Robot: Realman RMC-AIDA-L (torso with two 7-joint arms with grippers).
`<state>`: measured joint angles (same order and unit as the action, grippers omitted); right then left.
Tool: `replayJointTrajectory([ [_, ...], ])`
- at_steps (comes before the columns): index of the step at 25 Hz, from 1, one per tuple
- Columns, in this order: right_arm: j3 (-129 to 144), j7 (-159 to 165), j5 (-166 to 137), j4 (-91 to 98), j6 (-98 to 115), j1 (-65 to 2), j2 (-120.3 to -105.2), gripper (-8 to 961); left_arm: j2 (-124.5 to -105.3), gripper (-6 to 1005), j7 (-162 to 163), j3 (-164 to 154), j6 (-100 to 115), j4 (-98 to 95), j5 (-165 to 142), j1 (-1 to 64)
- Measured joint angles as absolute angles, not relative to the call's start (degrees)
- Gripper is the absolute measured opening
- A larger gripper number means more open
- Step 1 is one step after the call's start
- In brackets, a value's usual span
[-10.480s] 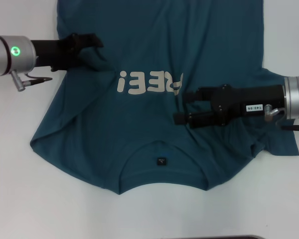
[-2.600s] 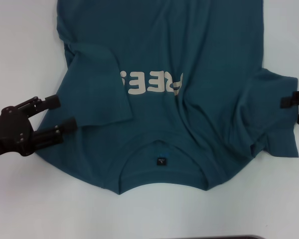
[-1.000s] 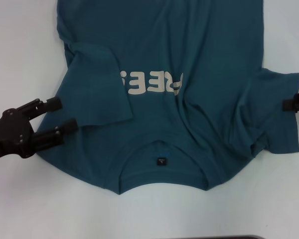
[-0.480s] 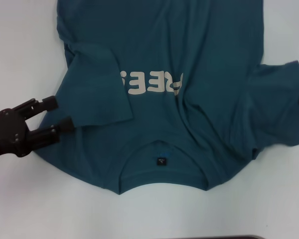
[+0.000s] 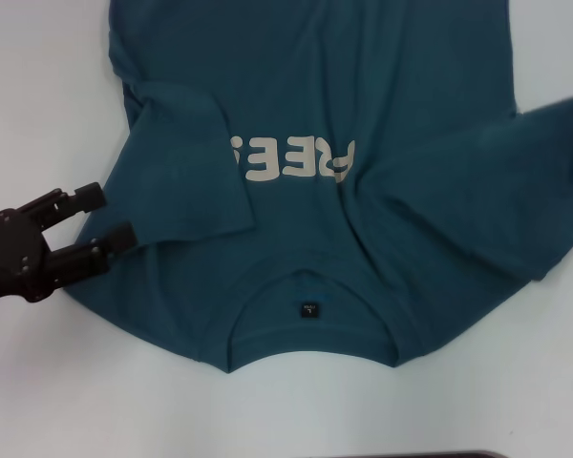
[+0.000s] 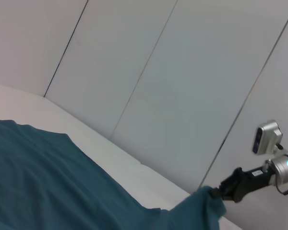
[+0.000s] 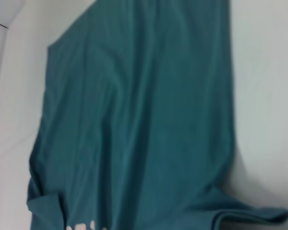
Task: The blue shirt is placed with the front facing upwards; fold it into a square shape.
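While the white bench [image 5: 38,401] fills the whole scene, the blue shirt [image 5: 363,86] covers most of its middle, lying front up with the collar toward the robot and the hem running off the far edge of the head view. Its off-white letters [image 5: 291,158] cross the chest, and a small dark neck label [image 5: 308,309] sits inside the collar. On the robot's left the sleeve is folded inward over the chest, its edge lying just beside the first letter. On the robot's right the sleeve is stretched outward and upward, drawn taut toward the edge of the head view.

At the shirt's left shoulder edge sits the left pincer [image 5: 112,218], well above the bench, its two black fingers spread apart and released; the lower fingertip hangs above the cloth, the upper one lies beside it over bare bench.

Seen only from the left wrist view, far across the shirt, the right pincer [image 6: 220,192] is clenched on the tip of the raised sleeve, holding that cloth up off the bench.
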<state>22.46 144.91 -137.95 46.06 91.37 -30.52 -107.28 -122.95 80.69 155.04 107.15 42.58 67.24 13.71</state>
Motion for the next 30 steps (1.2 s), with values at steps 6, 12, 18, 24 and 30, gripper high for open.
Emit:
replayJointTrajectory([
  [6,25.27,146.08,-138.35,45.65,90.62,-33.59,-107.66,12,-122.96,860,80.69,156.21,107.87,42.54,67.24,13.50],
  [12,25.57,147.40,-137.51,47.27,91.55,-34.05,-107.68,12,-122.88,860,80.69,157.95,108.81,42.54,67.23,13.21],
  [18,25.89,147.81,-134.56,48.63,93.21,-34.31,-107.74,12,-122.87,860,80.69,158.50,109.08,42.53,67.23,13.32],
  [24,27.20,147.73,-133.97,48.47,95.05,-36.03,-109.00,22,-122.89,860,81.06,160.08,109.08,42.57,67.23,13.37],
  [30,30.35,147.72,-133.72,48.34,95.13,-37.61,-111.04,48,-122.52,860,82.27,162.58,108.82,42.68,67.23,13.04],
])
